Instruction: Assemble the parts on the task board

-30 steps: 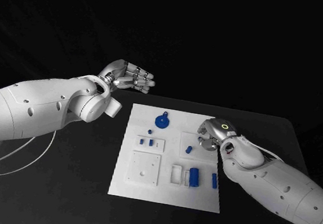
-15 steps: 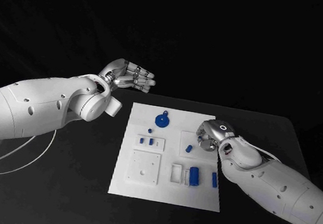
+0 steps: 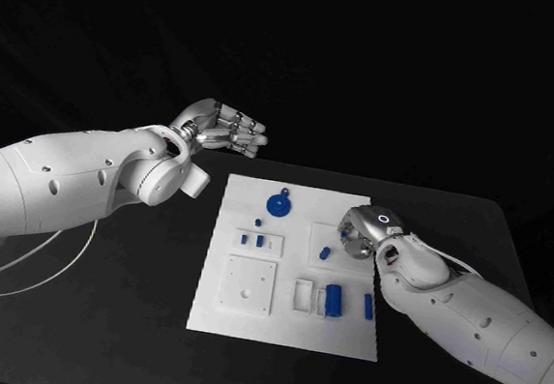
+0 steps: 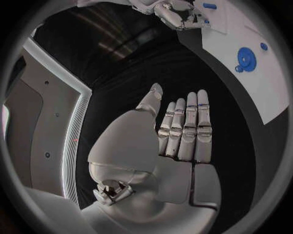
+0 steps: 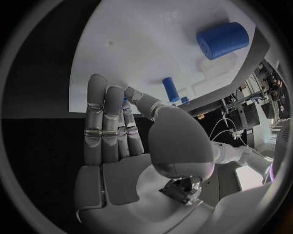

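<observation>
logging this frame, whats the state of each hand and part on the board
left hand: raised off the table beyond the board's far left corner, holding nothing
right hand: over the board's right edge, fingers curled, holding nothing
task board: flat on the table
round blue part: lying on the board's far end
blue cylinder: lying on the board's near right
small blue peg: on the board beside the right hand's fingertips

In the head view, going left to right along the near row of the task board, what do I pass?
White square plate → white block → thick blue cylinder → thin blue bar, all lying on the task board.
</observation>
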Robot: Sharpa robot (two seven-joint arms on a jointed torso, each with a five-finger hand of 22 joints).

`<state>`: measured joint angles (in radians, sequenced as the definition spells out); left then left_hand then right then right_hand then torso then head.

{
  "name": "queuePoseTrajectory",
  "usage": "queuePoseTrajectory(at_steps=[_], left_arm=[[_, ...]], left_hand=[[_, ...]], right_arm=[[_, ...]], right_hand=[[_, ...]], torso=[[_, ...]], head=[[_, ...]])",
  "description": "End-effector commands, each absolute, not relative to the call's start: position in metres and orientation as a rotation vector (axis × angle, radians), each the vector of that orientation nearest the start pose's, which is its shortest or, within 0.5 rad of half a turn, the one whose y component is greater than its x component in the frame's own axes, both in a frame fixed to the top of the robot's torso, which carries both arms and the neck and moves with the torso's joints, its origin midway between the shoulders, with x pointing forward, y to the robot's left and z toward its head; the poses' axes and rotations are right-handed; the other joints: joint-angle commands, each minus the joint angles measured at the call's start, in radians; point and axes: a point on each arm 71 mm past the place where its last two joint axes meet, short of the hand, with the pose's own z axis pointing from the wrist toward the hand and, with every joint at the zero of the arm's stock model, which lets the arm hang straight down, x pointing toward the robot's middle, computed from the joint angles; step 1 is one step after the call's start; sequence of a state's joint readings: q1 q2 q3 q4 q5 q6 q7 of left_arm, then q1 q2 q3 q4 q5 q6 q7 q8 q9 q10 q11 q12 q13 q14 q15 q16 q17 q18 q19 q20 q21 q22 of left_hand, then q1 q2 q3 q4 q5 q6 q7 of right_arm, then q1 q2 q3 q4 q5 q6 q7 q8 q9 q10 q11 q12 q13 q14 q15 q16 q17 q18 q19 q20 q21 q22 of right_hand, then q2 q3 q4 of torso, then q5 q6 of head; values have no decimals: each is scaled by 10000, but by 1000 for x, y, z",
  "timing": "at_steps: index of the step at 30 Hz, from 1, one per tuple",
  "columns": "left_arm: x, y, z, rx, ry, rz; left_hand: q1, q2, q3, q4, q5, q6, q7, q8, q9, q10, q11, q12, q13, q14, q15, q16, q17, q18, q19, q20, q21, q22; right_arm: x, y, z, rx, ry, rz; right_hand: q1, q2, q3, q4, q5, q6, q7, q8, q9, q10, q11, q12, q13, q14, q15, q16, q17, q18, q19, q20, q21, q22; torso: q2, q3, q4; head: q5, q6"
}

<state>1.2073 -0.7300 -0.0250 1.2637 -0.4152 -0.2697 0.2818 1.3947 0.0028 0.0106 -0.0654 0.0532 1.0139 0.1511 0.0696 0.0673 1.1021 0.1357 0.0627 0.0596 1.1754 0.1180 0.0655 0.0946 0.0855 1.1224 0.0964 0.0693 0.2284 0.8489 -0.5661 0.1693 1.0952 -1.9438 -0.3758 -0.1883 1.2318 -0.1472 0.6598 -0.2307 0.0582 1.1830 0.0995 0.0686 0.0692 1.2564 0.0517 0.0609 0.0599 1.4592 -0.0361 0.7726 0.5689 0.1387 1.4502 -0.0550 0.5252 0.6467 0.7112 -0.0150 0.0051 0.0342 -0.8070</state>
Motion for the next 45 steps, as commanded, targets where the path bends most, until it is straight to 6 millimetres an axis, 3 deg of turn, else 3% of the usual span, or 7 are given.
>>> queuePoseTrajectory(at_steps=[1,6,13,33,45], left_arm=[[535,220,-185,-7373,15556,-12935],[535,220,-185,-7381,15575,-12929],[535,221,-186,-7391,15586,-12915],[536,226,-186,-7478,15650,-12711],[538,232,-187,-7554,15589,-12558]], left_hand=[[-50,63,-31,24,-23,-75,-3,-50,-2,-47,2,18,3,-68,-22,-39,-8,48,35,1,56,-8],[-57,72,-31,37,-24,-82,1,-47,-1,-49,3,22,3,-74,-19,-39,-10,51,41,4,59,-38],[-57,72,-31,37,-24,-82,1,-47,-1,-49,3,22,3,-74,-19,-39,-10,51,41,4,59,-38],[-55,73,-43,52,-23,-61,-8,-45,1,-39,-1,22,3,-65,-22,-39,-7,53,66,0,72,-124],[-60,53,-43,60,-22,-71,-4,-47,0,-56,5,22,3,-80,-16,-38,-8,57,75,6,74,-168]], right_arm=[[494,-188,-325,-2794,16907,3148],[494,-187,-326,-2847,16936,3095],[494,-185,-328,-3005,16928,2889],[491,-186,-315,-2630,15937,2944],[491,-188,-285,-2044,15384,3483]], right_hand=[[28,113,12,-107,78,61,4,-53,9,100,8,-20,9,-60,-42,40,14,169,0,-56,-50,110],[73,215,-3,-179,93,173,-21,-46,19,226,-31,-18,13,-67,-77,65,33,142,-10,-84,-50,276],[232,523,-8,-388,190,683,-148,-32,104,818,-197,-12,37,-75,-198,17,24,30,-56,-215,87,639],[143,464,186,-459,141,926,-225,-45,188,1079,-280,-12,38,-48,-286,-17,84,-37,-118,-319,79,1467],[132,454,204,-448,125,948,-230,-45,187,1094,-285,-13,38,-53,-292,-2,102,-41,-47,-327,-143,1751]], torso=[[1,-7,-2],[4,-7,0],[-2,-12,-3],[-6,11,-15],[-10,3,-15]], head=[[4,-18],[-7,-38],[-20,-58],[-12,-83],[-6,-45]])
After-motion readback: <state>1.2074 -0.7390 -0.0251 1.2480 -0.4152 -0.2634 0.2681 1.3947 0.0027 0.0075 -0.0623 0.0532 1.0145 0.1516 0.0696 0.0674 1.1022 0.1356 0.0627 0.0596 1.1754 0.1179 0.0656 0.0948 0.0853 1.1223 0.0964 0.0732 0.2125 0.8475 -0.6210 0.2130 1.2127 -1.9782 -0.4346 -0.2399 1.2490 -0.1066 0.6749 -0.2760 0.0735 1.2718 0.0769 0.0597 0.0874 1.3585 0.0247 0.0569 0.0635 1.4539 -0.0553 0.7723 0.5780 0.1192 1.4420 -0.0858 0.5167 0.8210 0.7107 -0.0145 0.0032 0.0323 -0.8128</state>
